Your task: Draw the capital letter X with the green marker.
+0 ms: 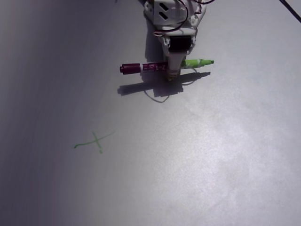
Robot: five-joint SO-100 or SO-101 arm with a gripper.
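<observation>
A white robot arm's tool [173,75] grasps the green marker [165,66] crosswise near its middle, the jaws closed on the barrel where the magenta label meets the light green front. In the fixed view the marker lies level, maroon rear end out to the left of the tool and pointed green tip out to the right. Its shadow falls on the table [225,155] just below the tool, which suggests the pen is carried slightly clear of the surface.

The capital letter X [95,141] is well away from the tool, down and to the left: a thin green cross of two uneven strokes, the longer one wavy.

The drawing looks finished, so the risks now lie in the handling. A level pen held at one spot could twist in the jaws, or roll across the table if let go above it. A dragging tip would leave a stray green line, though the faint loop beneath the tool looks like a cable's shadow.

The table is plain pale grey, shaded at left and sunlit at right. A dark cable crosses the top right corner.
</observation>
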